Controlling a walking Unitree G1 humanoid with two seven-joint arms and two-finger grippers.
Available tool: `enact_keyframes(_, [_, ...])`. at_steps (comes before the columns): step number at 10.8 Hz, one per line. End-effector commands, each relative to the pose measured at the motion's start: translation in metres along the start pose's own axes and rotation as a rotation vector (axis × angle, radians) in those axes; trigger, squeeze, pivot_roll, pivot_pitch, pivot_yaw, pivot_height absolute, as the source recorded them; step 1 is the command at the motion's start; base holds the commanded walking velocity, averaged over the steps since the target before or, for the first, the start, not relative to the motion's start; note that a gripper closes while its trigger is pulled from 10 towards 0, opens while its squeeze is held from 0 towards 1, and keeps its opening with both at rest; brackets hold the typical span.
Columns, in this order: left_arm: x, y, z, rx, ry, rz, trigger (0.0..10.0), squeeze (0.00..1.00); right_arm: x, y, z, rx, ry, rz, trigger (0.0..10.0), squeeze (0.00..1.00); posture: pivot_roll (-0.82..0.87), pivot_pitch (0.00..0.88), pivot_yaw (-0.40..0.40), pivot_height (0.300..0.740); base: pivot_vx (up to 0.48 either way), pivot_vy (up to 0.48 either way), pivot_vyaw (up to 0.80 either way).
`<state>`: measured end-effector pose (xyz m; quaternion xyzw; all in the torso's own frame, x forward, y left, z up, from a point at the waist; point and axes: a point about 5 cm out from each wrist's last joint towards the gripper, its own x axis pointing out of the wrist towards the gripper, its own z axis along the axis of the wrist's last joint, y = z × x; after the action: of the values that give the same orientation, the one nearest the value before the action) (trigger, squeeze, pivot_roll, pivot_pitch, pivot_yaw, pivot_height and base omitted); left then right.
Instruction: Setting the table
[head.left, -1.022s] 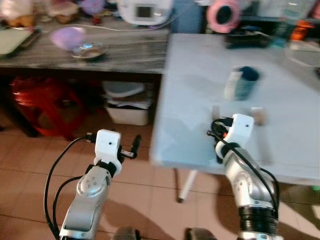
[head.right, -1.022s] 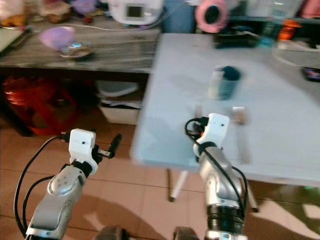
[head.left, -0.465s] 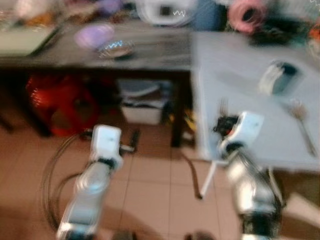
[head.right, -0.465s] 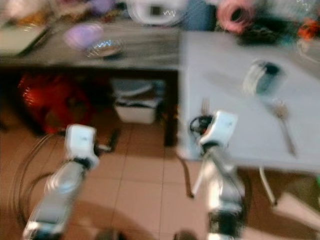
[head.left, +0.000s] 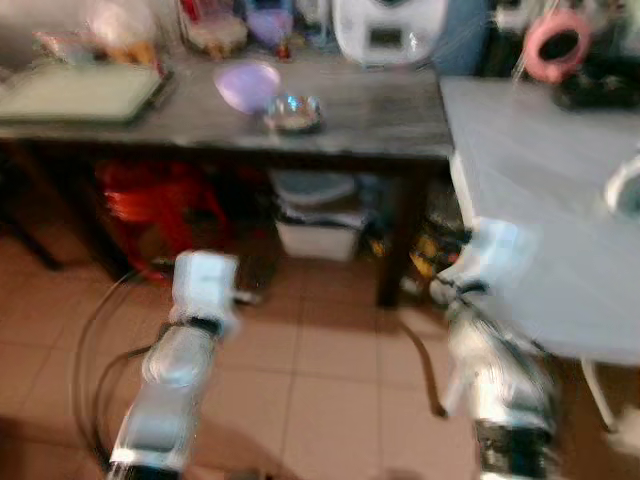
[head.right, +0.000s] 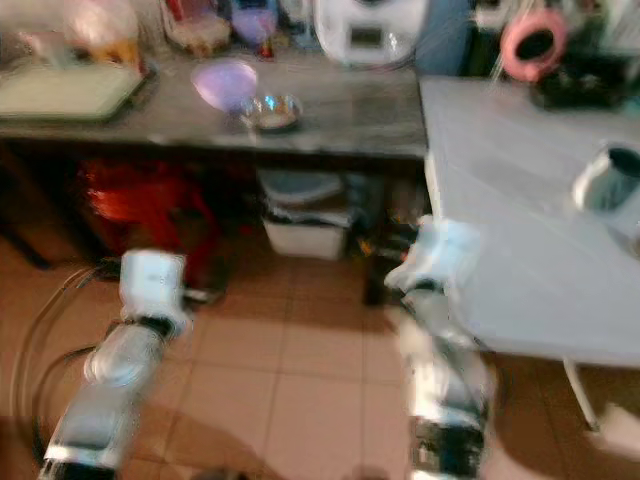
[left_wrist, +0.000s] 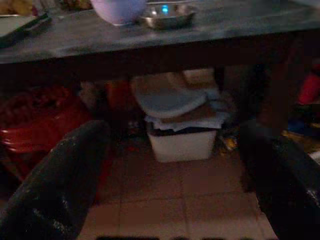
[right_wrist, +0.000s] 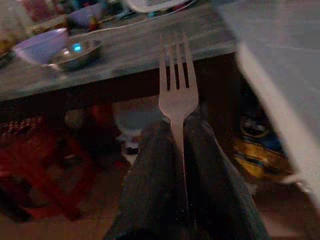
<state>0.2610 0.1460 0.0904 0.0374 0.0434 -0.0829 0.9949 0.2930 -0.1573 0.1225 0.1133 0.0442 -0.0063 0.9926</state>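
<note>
My camera had swung left since half a second before: the dark grey worktop (head.left: 350, 115) now ran across most of the far side, and the pale blue worktop (head.left: 560, 200) had slid to the right edge, where the mug (head.right: 605, 180) stood partly cut off. That shift was my own turning, not the things moving. Everything in the head views was blurred.

The dark worktop had a streaked, stone-like top. Beneath it on the tiled floor (head.left: 320, 370) sat a red plastic stool (head.left: 155, 200) on the left and a white box (left_wrist: 182, 142) with pale lids piled on it. On the worktop stood a green tray (head.left: 75, 95) at far left, a white appliance (head.left: 385, 30) at the far side, a lilac bowl (head.left: 248, 85) and just beside it a small shiny metal dish (right_wrist: 75, 52).

My right tool (right_wrist: 177, 150) was clenched on the fork (right_wrist: 176, 85), its handle pinched between the two black fingers (right_wrist: 150, 170). The fork was plain silvery metal, four tines pointing away from me, held out in the air near the pale worktop's left edge.

My left tool (left_wrist: 175, 165) hung released, fingers spread wide and holding nothing, over the floor before the white box.
</note>
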Motion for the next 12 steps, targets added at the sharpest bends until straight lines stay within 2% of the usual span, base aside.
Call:
enact_keyframes(1, [0.0030,-0.0077,0.0039,-0.017,-0.015,-0.026,10.0,0.00,-0.0026,-0.0104,0.0081,-0.022,-0.038,-0.030,0.4,0.00,-0.04,0.014,0.046,0.740,0.454,0.000,0.00])
enact_keyframes(2, [0.0029,-0.0077,0.0036,-0.015,-0.013,-0.026,10.0,0.00,-0.0035,-0.0104,0.0079,-0.028,-0.036,-0.028,10.0,0.00,-0.04,0.015,0.047,0.740,0.439,0.000,0.00])
enact_keyframes(12, [0.0083,-0.0154,0.0077,-0.007,-0.031,-0.057,10.0,0.00,-0.0018,-0.0100,0.0061,-0.040,-0.034,-0.028,10.0,0.00,-0.04,0.014,0.044,0.740,0.432,0.000,0.00])
